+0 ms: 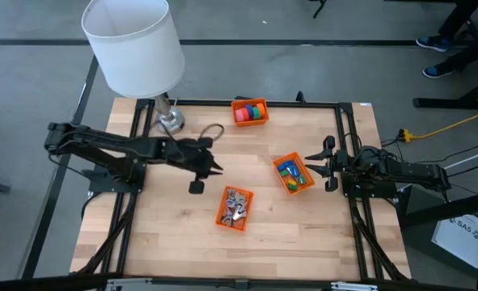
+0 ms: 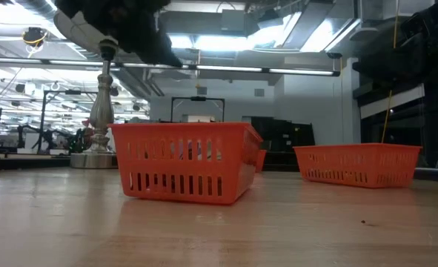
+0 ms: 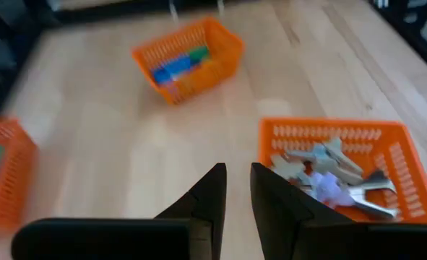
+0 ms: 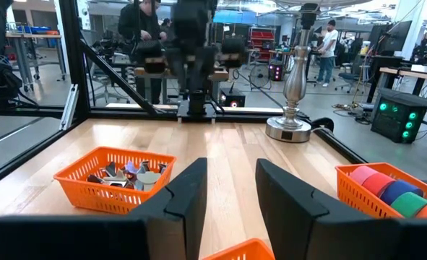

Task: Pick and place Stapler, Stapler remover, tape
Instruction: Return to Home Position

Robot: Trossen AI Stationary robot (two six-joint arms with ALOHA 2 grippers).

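The tape rolls [image 1: 251,111], red, green and orange, lie in the orange basket at the table's far edge, which also shows in the right wrist view [image 4: 386,189]. Grey metal staple removers [image 1: 235,205] fill the near orange basket [image 3: 343,170]. Small staplers lie in the basket right of centre. My left gripper [image 1: 218,167] hovers above the table's middle, just left of and beyond the remover basket; its fingers [image 3: 238,177] stand a narrow gap apart with nothing between them. My right gripper [image 1: 313,166] waits open [image 4: 229,177] at the right, beside the third basket.
A third orange basket [image 1: 293,174] with blue, green and yellow small staplers sits right of centre. A lamp with a white shade [image 1: 133,40] stands on its metal base [image 1: 170,121] at the far left corner, and a cable loop [image 1: 210,131] sticks out from my left arm. Bare wood [image 1: 166,234] stretches along the near side.
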